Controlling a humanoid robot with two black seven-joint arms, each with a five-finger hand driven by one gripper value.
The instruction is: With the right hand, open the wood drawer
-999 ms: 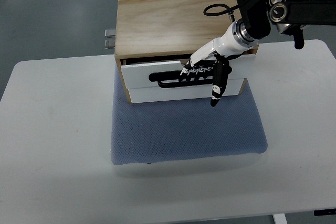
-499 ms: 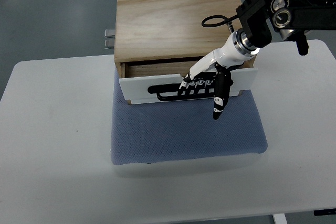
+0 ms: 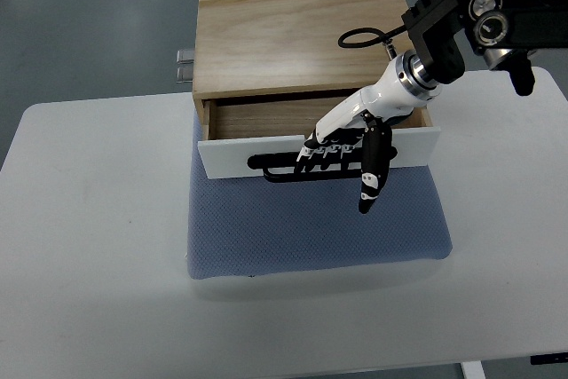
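Note:
A light wood drawer box (image 3: 297, 37) stands at the back of the table on a blue mat (image 3: 315, 224). Its drawer has a white front (image 3: 240, 159) and a black bar handle (image 3: 280, 169), and it stands pulled partly out, showing the wooden inside (image 3: 266, 118). My right hand (image 3: 342, 153), white with black fingers, comes in from the upper right. Its fingers are hooked over the handle's right part, and the thumb (image 3: 369, 184) points down in front of the drawer face. My left arm is out of sight.
The white table (image 3: 89, 246) spreads to the left, right and front of the mat. A small metal piece (image 3: 185, 66) sticks out at the box's back left. Grey floor lies beyond the table.
The drawer has slid out toward the front, from nearly closed to well open, with the right hand moving with the handle.

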